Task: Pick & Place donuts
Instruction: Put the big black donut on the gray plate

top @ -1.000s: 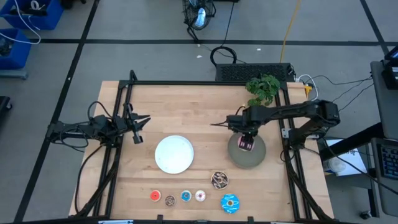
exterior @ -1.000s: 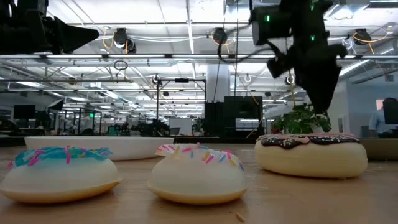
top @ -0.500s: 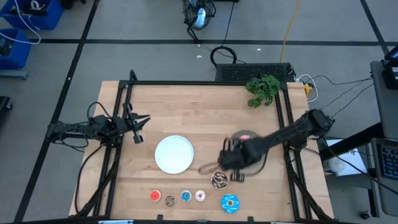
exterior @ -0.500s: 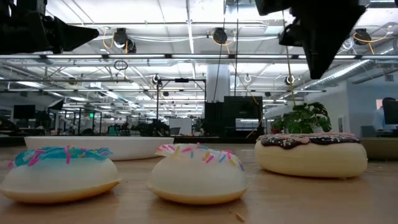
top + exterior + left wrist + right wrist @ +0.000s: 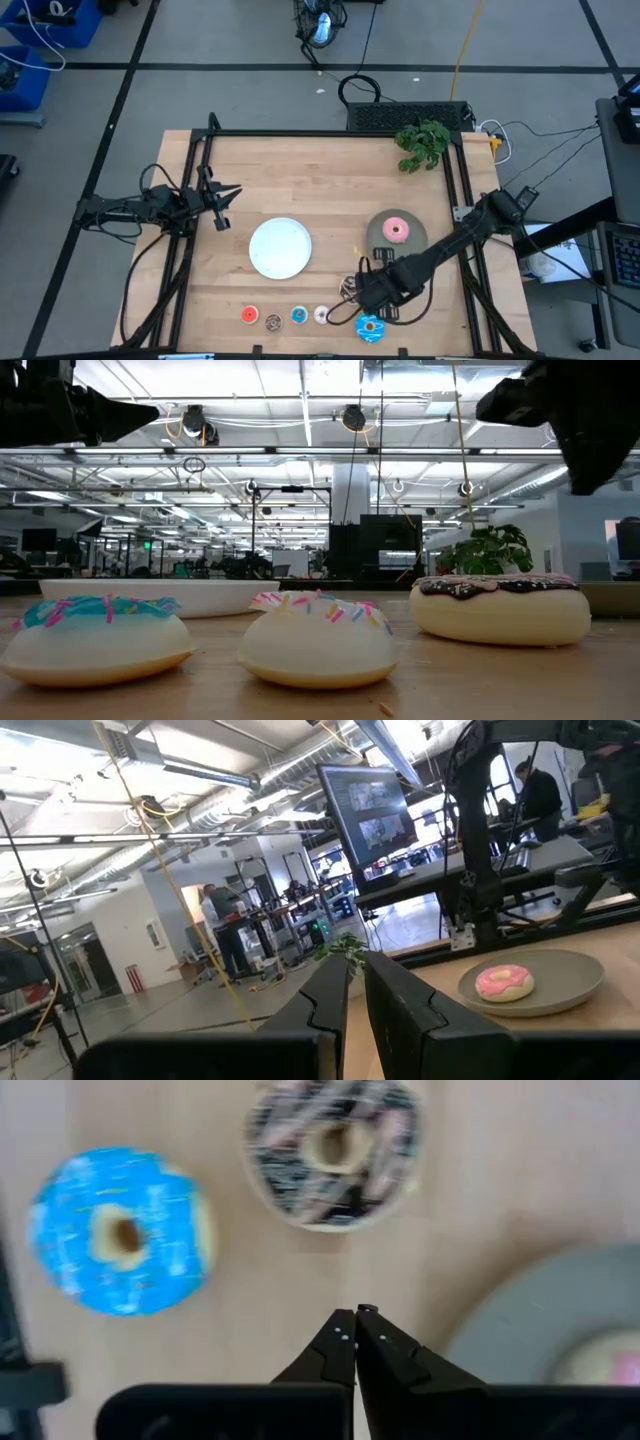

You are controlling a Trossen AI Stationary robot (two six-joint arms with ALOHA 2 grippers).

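Pink donut lies on the grey plate; white plate bare. Right gripper, jaws pressed together, near chocolate donut; left gripper slightly open.

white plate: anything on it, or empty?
Empty. In the high view the white plate shows a bare surface; the pink donut sits on the grey plate instead.

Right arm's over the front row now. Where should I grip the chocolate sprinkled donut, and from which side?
Come straight down from above. The chocolate sprinkled donut lies flat on the table, hole up, so pinching across one side of the ring, one finger in the hole and one outside, looks best. The blue sprinkled donut sits apart from it. The right gripper is shut, so open it first.
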